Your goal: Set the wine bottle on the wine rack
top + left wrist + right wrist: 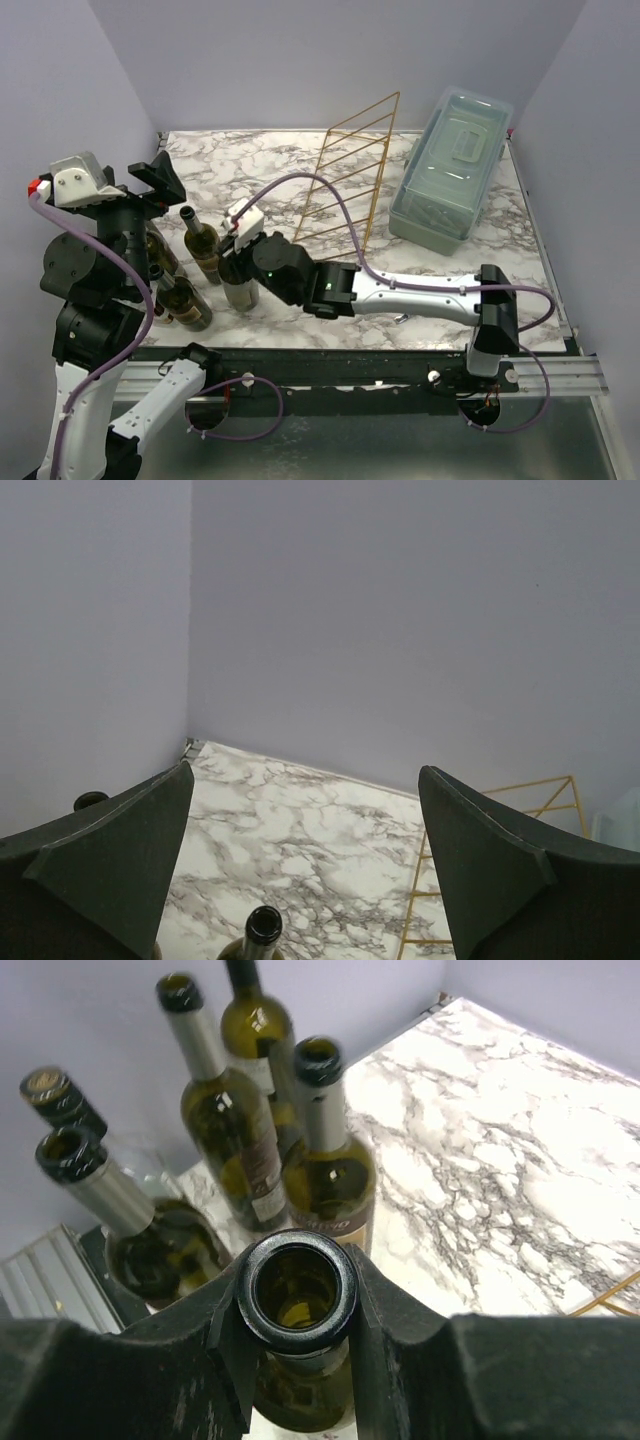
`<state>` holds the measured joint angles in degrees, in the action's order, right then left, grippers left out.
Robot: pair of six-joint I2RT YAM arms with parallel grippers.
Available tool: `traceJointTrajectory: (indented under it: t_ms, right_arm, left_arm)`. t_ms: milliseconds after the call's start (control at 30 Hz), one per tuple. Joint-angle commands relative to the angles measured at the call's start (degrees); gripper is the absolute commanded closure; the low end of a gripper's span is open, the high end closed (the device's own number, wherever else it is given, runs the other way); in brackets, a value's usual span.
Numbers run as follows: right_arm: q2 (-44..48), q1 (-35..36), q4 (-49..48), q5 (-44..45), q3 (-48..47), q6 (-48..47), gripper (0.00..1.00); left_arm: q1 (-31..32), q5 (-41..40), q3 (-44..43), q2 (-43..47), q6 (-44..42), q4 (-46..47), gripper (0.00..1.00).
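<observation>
**Gripping the bottle's neck, rack lying to the right**

Standing upright near the desk's left front: bottle [297, 1290], long axis vertical, open mouth facing up, base apparently resting on the desk [270, 160], though lift-off cannot be ruled out. Pinching its neck just under the lip: right hand [238, 258], clamped tight on the glass, one finger on each side. Crowding close behind and to the left: other bottles [325, 1160], also upright, the nearest just beside the held one. Hovering above that cluster: left hand [305, 855], spread wide and holding nothing, judged to be playing no part here.

Leaning mid-desk, to the right of the bottle and farther from the arm bases: rack [350, 170], its rungs running level. Sitting beyond it, further right: box [450, 165].

Judging the coming move: lifting clear of the neighbours, carrying right and away, then tipping the bottle from vertical toward lying across the rungs. Risking a knock to the nearest bottle while rising.
</observation>
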<state>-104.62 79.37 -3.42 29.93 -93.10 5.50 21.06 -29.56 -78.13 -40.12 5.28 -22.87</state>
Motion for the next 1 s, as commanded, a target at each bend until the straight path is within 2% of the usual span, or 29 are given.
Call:
traceJointTrajectory:
  t_ms: [0, 133, 400, 767, 967]
  right_arm:
    - [6.49, -4.6, -8.58, -3.26, 0.53, 5.02, 0.99]
    - [9.05, -9.33, -9.21, -7.08, 1.28, 9.3, 0.99]
    - [10.11, -18.93, -12.73, -6.4, -2.11, 7.31, 0.99]
    - [0.55, -30.82, -17.27, -1.77, -17.22, 5.83, 0.99]
    - [-5.6, -36.76, -18.18, -2.34, -25.18, 7.61, 0.99]
  left_arm:
    - [-0.23, -4.28, -2.48, 0.52, -1.25, 0.78, 0.05]
    - [-0.23, -3.56, -2.95, 0.18, -1.6, 0.9, 0.05]
    - [-0.23, -1.74, -0.89, 0.96, -0.69, 0.42, 0.05]
    - [-0.23, 2.12, 0.47, 1.48, 3.27, -2.28, 0.05]
    - [-0.23, 2.93, 2.22, 1.09, 3.95, -2.64, 0.05]
